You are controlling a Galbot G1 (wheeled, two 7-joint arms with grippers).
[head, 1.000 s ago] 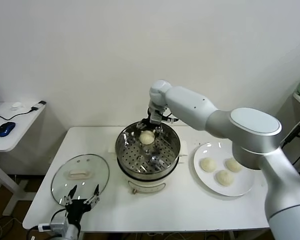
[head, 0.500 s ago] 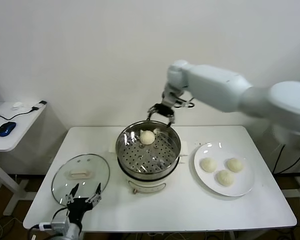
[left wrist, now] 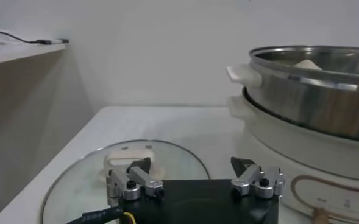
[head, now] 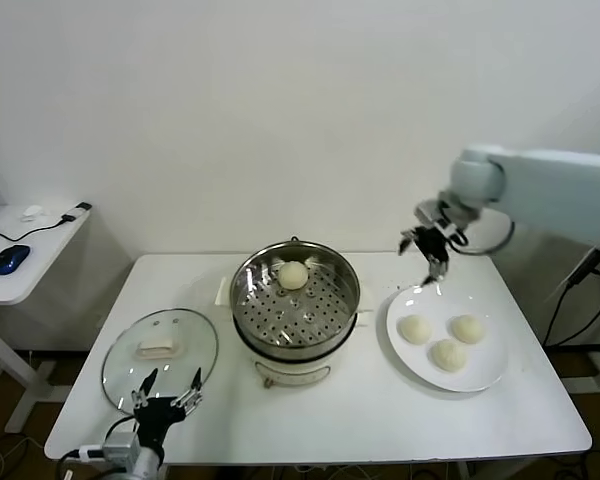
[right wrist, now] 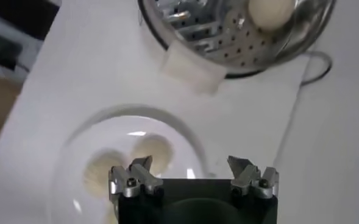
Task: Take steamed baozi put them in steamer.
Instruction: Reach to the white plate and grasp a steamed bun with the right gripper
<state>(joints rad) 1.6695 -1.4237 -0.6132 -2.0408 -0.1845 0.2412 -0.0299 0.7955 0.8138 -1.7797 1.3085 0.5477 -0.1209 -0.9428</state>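
Observation:
The steamer point(head: 280, 345) stands mid-table with one baozi point(head: 294, 275) resting on its perforated tray, toward the far side. Three more baozi point(head: 414, 329) point(head: 467, 329) point(head: 448, 354) lie on a white plate point(head: 495, 378) to the right. My right gripper point(head: 427, 250) hangs open and empty above the plate's far edge. In the right wrist view the gripper point(right wrist: 191, 170) looks down on two of the plate's baozi point(right wrist: 152, 149) and on the steamer's baozi point(right wrist: 270, 11). My left gripper point(head: 165, 393) is parked open at the table's front left.
A round glass lid point(head: 160, 350) with a white handle lies flat left of the steamer, just beyond the left gripper point(left wrist: 191, 173). A side table point(head: 20, 245) with a blue mouse stands at the far left. A wall rises behind the table.
My right arm has swung from over the steamer to the right, over the plate, its gripper open and empty. The baozi stays on the steamer tray. The left arm has not moved.

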